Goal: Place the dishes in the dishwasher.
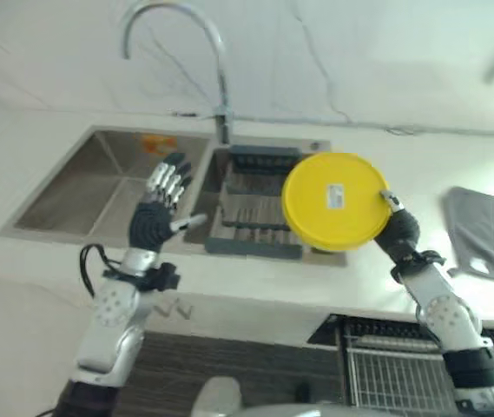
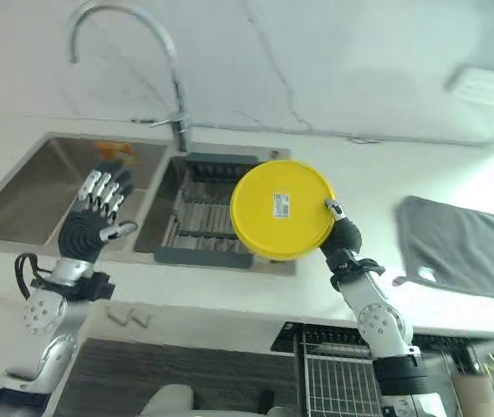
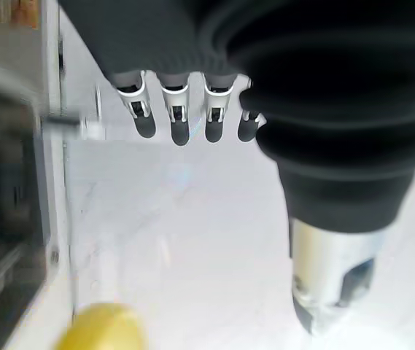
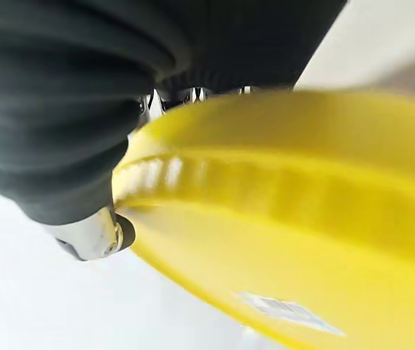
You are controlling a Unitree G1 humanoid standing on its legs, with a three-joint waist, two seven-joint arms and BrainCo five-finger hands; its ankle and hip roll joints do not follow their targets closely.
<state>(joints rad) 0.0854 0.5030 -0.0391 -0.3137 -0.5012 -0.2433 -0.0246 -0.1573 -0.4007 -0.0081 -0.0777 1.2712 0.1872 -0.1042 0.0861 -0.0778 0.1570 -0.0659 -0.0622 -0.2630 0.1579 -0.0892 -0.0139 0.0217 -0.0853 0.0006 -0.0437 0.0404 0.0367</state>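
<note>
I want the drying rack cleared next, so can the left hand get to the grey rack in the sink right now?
Probably yes: the left hand hovers open beside the grey rack, nothing between them, while the right hand holds the yellow plate above the rack.

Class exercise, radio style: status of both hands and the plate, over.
Right robot hand gripping yellow plate, raised above sink rack. Left robot hand open, empty. Nothing in the way.

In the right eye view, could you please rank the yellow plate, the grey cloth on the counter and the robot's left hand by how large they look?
1. Grey cloth, partly cut off by the picture's edge.
2. Yellow plate, close to the cloth in apparent size; held up nearer the camera by the right hand, so true ranking is unsure.
3. Left hand, clearly smallest.
</note>
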